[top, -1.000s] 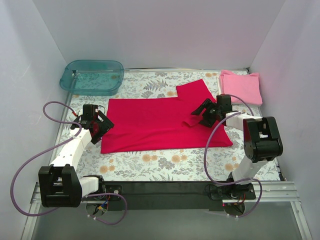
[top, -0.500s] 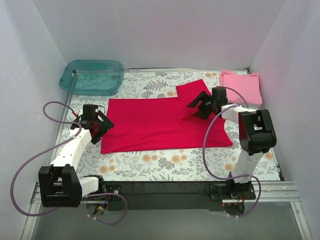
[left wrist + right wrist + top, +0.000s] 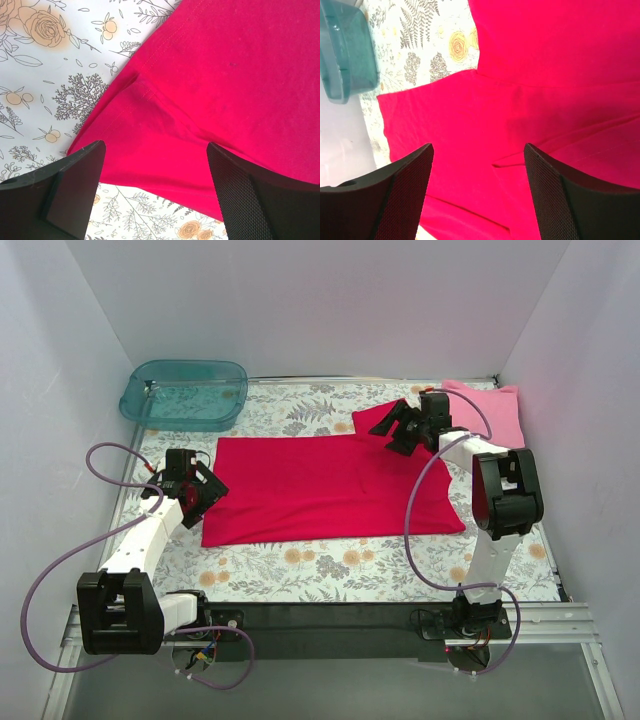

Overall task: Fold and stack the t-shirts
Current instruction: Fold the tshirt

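Note:
The crimson red t-shirt (image 3: 330, 490) lies spread flat in the middle of the table, with one sleeve (image 3: 372, 420) sticking out at the back. My right gripper (image 3: 398, 428) is open and empty, just above that sleeve. In the right wrist view its jaws stand wide apart (image 3: 477, 200) over red cloth (image 3: 545, 50). My left gripper (image 3: 203, 492) is open and empty at the shirt's left edge. The left wrist view (image 3: 155, 200) shows the shirt's corner and hem (image 3: 225, 75) between the fingers. The light pink t-shirt (image 3: 488, 415) lies folded at the back right.
A teal plastic tub (image 3: 185, 392) stands at the back left and also shows in the right wrist view (image 3: 345, 50). A floral cloth (image 3: 300, 565) covers the table. White walls close in the back and both sides.
My right gripper has moved from the shirt's right middle back to the sleeve. The small raised fold near it now lies flat. The left arm has not moved.

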Available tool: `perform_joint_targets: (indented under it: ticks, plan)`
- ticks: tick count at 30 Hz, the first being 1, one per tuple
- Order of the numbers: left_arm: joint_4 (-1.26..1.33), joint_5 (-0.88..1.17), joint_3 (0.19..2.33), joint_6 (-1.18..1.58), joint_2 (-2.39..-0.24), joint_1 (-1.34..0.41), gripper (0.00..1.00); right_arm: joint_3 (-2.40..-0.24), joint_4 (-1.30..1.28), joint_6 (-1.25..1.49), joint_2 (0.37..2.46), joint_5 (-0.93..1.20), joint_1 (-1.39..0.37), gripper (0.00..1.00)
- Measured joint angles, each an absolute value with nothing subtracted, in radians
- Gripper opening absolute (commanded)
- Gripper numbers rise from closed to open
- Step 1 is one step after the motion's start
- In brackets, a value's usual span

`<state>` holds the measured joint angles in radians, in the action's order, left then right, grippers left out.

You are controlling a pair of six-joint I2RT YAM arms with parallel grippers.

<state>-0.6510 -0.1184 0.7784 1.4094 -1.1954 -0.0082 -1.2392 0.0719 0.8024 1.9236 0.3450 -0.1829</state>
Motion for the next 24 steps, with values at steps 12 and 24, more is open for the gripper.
perform_joint_targets:
  ticks: [12,24]
  plan:
    - [-0.641,-0.080,0.778,1.399,-1.245,-0.008,0.55,-1.208,-0.200,0.515,1.721,0.321,-0.123,0.64]
    - [-0.574,-0.057,0.779,1.402,-1.394,-0.008,0.33,-0.979,-0.388,0.334,1.513,0.226,-0.124,0.64]
